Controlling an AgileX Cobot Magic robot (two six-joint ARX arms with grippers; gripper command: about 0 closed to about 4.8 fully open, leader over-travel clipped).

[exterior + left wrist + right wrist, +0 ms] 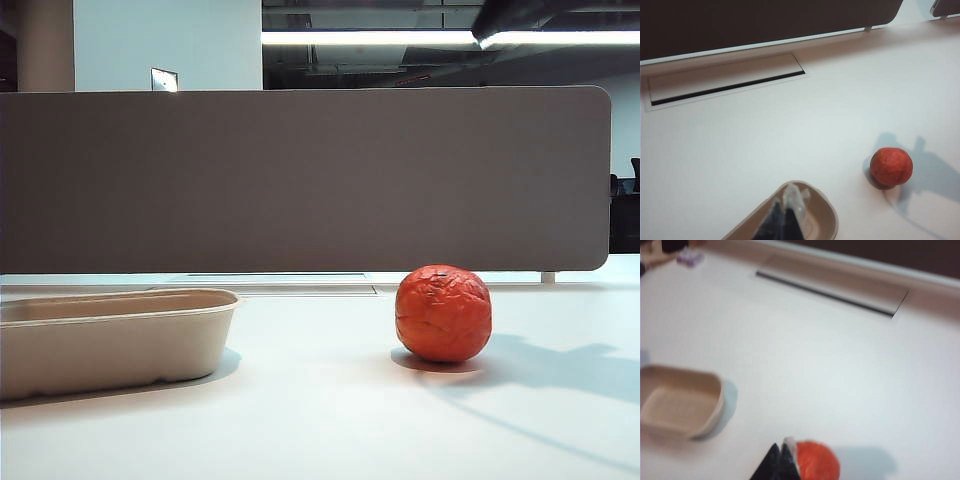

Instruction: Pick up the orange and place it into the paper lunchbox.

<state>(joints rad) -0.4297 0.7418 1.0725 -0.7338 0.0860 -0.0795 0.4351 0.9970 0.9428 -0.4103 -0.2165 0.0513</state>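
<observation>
The orange (443, 313) is seen sitting on the white worktop (320, 420), well apart from the paper lunchbox (110, 340). The right gripper (785, 452) is held high above the worktop, fingers pressed together on nothing. The left gripper (787, 210) is held above the lunchbox; its fingers seem closed, though they are blurred.
</observation>
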